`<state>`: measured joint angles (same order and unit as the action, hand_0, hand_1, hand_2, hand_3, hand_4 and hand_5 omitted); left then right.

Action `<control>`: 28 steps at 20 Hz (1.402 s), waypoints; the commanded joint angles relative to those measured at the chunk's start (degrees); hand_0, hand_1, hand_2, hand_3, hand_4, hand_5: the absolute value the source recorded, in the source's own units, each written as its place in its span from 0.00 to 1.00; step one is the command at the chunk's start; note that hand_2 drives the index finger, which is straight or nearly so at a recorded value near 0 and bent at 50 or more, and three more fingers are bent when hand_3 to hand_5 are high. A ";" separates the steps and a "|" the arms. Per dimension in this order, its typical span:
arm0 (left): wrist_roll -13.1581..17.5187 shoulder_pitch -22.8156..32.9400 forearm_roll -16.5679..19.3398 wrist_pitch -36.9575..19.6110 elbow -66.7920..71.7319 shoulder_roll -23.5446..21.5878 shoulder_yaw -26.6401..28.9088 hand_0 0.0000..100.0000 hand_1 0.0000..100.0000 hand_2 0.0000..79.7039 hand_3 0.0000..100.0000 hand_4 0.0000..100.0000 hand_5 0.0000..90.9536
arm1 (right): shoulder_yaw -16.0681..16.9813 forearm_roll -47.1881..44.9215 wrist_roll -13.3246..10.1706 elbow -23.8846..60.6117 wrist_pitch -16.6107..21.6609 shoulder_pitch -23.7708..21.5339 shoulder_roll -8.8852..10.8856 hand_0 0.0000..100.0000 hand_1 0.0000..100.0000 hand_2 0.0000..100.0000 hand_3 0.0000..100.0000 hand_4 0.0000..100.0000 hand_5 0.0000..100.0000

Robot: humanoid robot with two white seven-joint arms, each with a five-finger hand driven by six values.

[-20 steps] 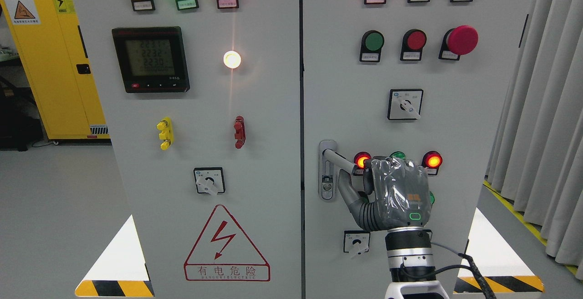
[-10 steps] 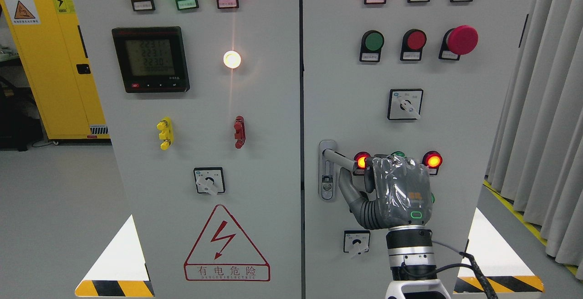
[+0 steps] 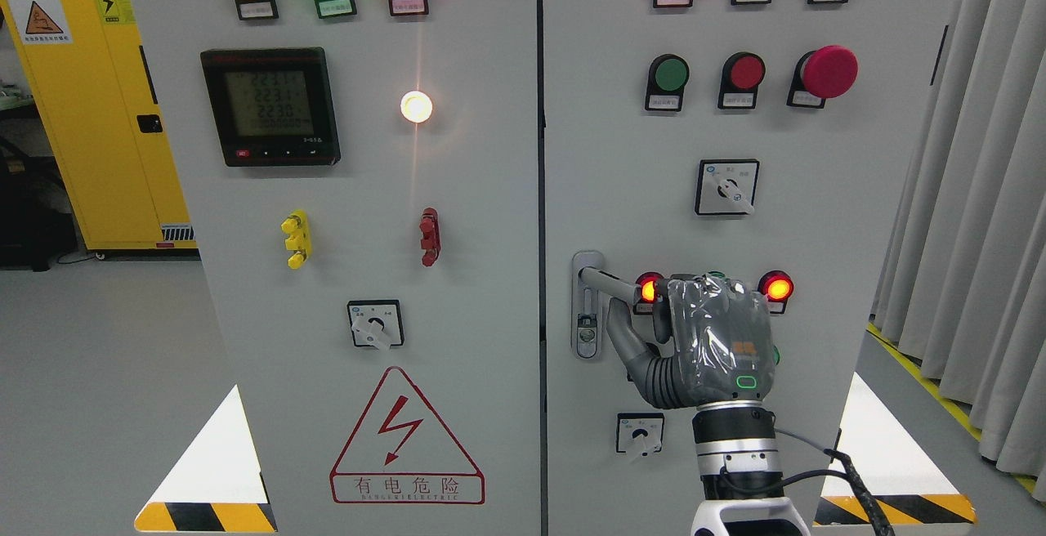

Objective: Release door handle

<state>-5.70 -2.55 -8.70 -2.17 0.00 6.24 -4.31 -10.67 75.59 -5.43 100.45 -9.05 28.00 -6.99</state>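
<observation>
A tall grey cabinet (image 3: 458,217) with two doors fills the view, and the right door (image 3: 817,217) sits flush against the left one along the dark seam, so it looks closed. On that right door, low and close to the seam, the door handle (image 3: 609,280) sticks out from its metal plate (image 3: 586,307) and points rightward. The right hand (image 3: 695,340), wrapped in clear film, comes up from the bottom edge right of the middle and covers the outer end of the handle; its thumb (image 3: 623,338) curls up beneath the lever. The other fingers are hidden behind the back of the hand, so I cannot tell for certain whether they grip the handle or have loosened. Judged from this, letting go is not yet done: the hand must spread and draw clear of the handle. The left hand does not show.
</observation>
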 commanded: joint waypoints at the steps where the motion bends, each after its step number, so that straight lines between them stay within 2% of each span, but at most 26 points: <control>1: -0.01 0.00 0.00 -0.02 -0.70 0.00 0.00 0.12 0.56 0.00 0.00 0.00 0.00 | 0.03 0.00 -0.02 0.01 -0.01 0.04 -0.04 0.52 0.40 0.99 1.00 1.00 1.00; 28: -0.01 0.00 0.00 -0.02 -0.70 0.00 0.00 0.12 0.56 0.00 0.00 0.00 0.00 | 0.03 0.00 0.07 0.72 -0.01 0.04 -0.04 0.49 0.41 0.99 1.00 1.00 1.00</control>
<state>-5.70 -2.55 -8.70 -2.17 0.00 6.24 -4.31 -10.63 75.59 -5.32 100.91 -9.05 28.07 -7.03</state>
